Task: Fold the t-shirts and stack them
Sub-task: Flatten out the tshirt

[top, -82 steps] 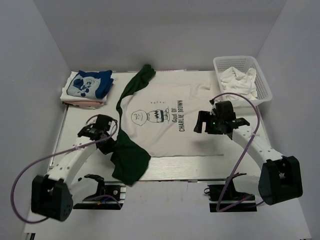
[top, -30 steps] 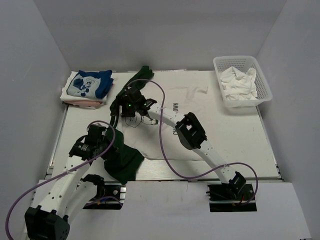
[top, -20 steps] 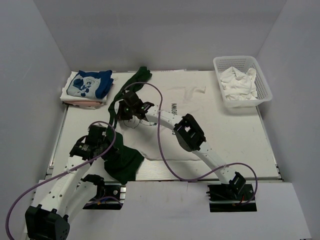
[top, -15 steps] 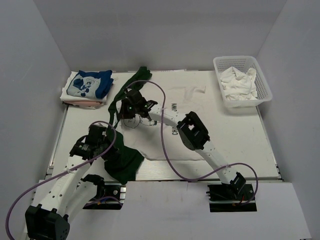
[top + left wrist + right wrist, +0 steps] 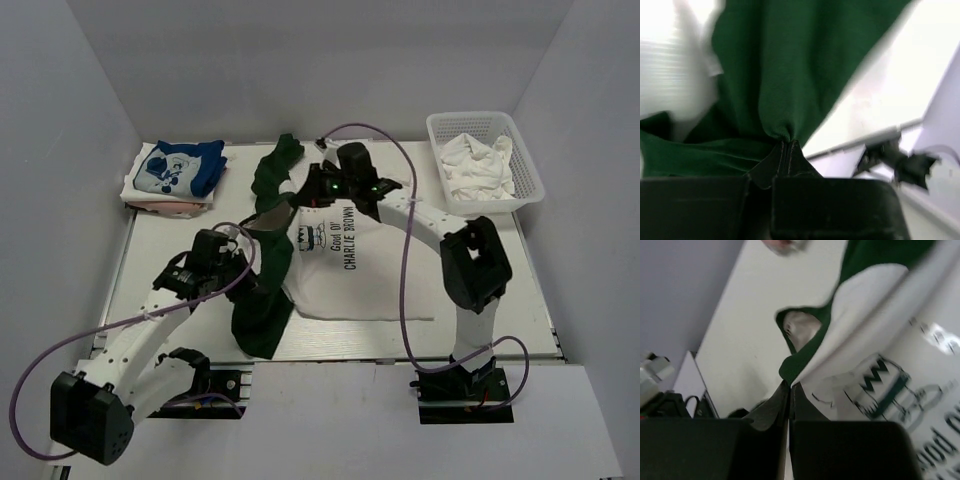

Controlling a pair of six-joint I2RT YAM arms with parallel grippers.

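Note:
The white Charlie Brown t-shirt (image 5: 365,285) with dark green sleeves lies mid-table, its left part lifted and bunched. My right gripper (image 5: 308,190) is shut on its green-edged collar (image 5: 799,357), holding it above the table; the jaws meet on the cloth at the right gripper (image 5: 790,385). My left gripper (image 5: 244,264) is shut on the green sleeve (image 5: 262,310), which hangs towards the near edge; the left wrist view shows the left gripper (image 5: 785,145) pinching that green cloth (image 5: 790,75). The white-and-blue t-shirt (image 5: 180,167) lies folded on a pink one (image 5: 160,205) at the back left.
A white basket (image 5: 528,170) with crumpled white cloth (image 5: 478,160) stands at the back right. Grey walls close in the table on three sides. The right arm's cable (image 5: 405,250) loops over the shirt.
My right gripper has shut on the collar and carried it back and to the right, lifting the shirt's left part. My left gripper has moved right and farther in with the sleeve.

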